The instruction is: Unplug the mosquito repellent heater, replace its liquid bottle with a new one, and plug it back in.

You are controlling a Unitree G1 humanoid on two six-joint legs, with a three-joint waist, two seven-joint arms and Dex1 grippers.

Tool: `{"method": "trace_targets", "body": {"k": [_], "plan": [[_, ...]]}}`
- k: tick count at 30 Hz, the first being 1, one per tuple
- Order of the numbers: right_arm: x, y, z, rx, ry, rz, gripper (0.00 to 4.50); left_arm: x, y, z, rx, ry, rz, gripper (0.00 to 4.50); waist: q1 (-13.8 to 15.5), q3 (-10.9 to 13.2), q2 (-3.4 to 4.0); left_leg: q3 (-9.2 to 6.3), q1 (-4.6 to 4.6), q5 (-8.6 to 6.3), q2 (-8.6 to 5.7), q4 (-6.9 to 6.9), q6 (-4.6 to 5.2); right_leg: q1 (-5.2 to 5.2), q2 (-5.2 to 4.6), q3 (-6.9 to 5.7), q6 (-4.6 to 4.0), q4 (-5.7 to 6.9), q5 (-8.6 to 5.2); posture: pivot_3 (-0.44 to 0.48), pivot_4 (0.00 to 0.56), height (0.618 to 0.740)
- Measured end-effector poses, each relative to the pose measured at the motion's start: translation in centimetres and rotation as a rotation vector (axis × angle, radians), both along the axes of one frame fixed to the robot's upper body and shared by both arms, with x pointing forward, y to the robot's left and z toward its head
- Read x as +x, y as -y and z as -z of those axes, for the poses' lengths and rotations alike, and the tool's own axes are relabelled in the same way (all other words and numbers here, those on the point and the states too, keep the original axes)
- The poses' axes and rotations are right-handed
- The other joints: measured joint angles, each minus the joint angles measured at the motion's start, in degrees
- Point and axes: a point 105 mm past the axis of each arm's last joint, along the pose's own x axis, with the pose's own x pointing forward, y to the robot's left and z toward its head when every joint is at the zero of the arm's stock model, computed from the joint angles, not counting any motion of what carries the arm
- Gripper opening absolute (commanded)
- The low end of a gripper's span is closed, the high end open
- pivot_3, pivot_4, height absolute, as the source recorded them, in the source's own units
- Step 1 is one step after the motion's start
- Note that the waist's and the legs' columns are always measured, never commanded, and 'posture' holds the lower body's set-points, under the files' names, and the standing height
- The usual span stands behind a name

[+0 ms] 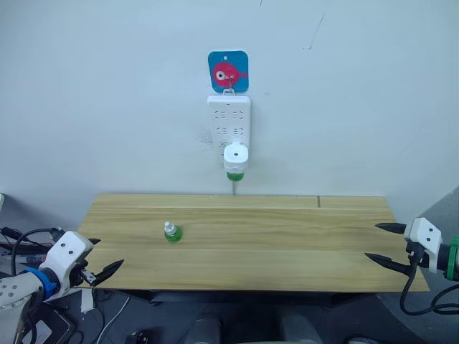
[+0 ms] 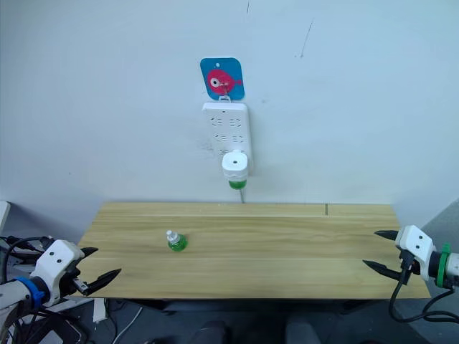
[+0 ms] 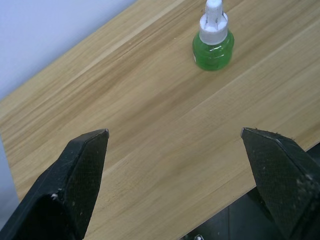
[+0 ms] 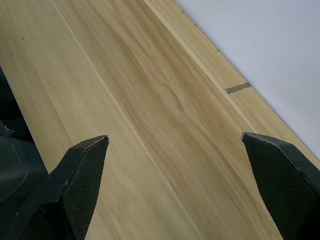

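The white mosquito repellent heater is plugged into the bottom of a white power strip on the wall, and a green liquid bottle hangs under it. A second green bottle with a white cap stands upright on the wooden table, left of centre. At the table's front left corner my left gripper is open and holds nothing. Over the table's right edge my right gripper is open too, with nothing between its fingers.
A blue card with a red fish hangs above the power strip. A thin cable drops from the strip behind the table. Cables lie on the floor at the left.
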Motion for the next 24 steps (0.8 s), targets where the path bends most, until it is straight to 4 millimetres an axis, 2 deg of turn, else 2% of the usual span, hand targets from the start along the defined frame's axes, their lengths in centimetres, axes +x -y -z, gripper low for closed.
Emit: {"method": "trace_targets", "body": {"k": [13,24], "plan": [[-0.1,-0.8,-0.3,-0.003,-0.004,-0.026,4.46,0.8,1.0,-1.2,-0.073,0.018,0.071,4.50,-0.01,0.02,-0.01,0.01,-0.01,0.00,0.00,0.00,0.00,-0.02,0.00,0.00,0.01,0.00,0.00,0.067,0.098,0.725],[0.0,-1.3,-0.6,-0.004,0.002,-0.024,4.46,0.8,0.0,-1.4,-0.076,0.027,0.059,4.50,-0.04,0.07,-0.04,0.02,-0.03,0.00,0.01,0.00,-0.01,-0.04,0.00,0.00,0.01,0.00,0.00,0.060,0.098,0.725]]}}
